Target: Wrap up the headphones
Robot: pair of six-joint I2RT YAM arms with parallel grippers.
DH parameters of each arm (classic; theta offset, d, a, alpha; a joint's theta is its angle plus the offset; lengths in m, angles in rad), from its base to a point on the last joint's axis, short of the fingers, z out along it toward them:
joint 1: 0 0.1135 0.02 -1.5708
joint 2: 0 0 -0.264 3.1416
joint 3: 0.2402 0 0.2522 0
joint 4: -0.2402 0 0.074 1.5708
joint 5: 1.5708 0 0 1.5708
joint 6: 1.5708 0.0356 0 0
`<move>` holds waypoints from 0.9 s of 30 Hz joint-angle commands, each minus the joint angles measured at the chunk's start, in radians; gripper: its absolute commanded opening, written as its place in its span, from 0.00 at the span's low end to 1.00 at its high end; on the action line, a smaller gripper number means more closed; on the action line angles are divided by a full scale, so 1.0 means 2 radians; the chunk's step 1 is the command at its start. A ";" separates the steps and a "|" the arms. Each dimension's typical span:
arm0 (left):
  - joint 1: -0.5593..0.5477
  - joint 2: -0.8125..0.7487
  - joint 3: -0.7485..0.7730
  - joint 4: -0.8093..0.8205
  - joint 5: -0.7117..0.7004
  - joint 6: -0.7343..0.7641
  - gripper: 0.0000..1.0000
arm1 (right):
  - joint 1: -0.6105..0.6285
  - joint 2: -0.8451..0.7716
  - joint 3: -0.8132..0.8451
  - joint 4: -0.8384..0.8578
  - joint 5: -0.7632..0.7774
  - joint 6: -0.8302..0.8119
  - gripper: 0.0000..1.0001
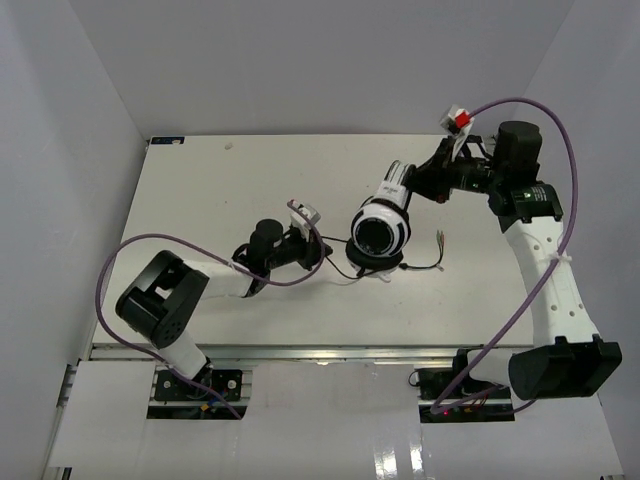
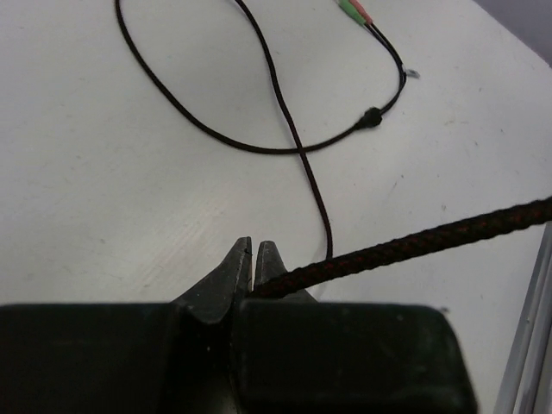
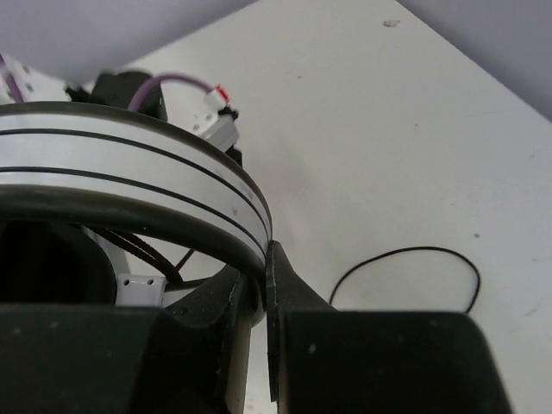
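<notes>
Headphones (image 1: 380, 232) of white and black plastic, over-ear with round cups, are held by the band over the middle of the white table (image 1: 230, 180), between the two arms. Whether the lower cup touches the table cannot be told.

Nearest the bases, the left gripper (image 2: 256, 252) is seen with its black jaws pressed together on the thin black braided cable (image 2: 388, 246), which runs straight out of the pinch toward the right of the left wrist view. This pinch is judged to be made so that the cord can be led around the headset rather than dragged loose.

Just beyond the jaws, the rest of the cord lies slack on the table in a crossed loop. It passes a small black bead (image 2: 371, 116) and ends in pink and green plug ends (image 2: 354, 10). That much is judged not yet wound.

Farther on, a round white earcup (image 1: 378, 235) with a dark face is turned toward the overhead camera, below the curved white headband (image 3: 129, 164) with black stripes.

Farthest, the right gripper (image 3: 263, 276) is clamped across the edge of that headband, one finger on either side of it. The band is judged to be held this way so that the headset is lifted and steady as an anchor, with the space around it left free for turns of cord. A slip of the thin cord from the pinch is a risk to be watched.
</notes>
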 commanded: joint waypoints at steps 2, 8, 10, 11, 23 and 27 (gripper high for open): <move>0.080 -0.019 0.116 -0.232 0.046 -0.001 0.00 | 0.087 -0.056 0.006 -0.124 0.164 -0.200 0.08; 0.126 -0.044 0.262 -0.437 0.142 -0.005 0.00 | 0.144 -0.080 -0.090 -0.046 0.401 -0.264 0.08; 0.126 -0.064 0.270 -0.461 0.178 -0.017 0.00 | 0.161 -0.079 -0.118 -0.015 0.463 -0.276 0.08; 0.126 -0.069 0.273 -0.468 0.194 -0.023 0.00 | 0.169 -0.078 -0.127 0.007 0.485 -0.283 0.08; 0.108 -0.098 0.271 -0.464 0.390 -0.120 0.01 | 0.307 0.010 -0.195 0.349 0.822 -0.376 0.08; 0.097 -0.097 0.265 -0.397 0.384 -0.235 0.05 | 0.318 0.049 -0.172 0.376 0.847 -0.331 0.08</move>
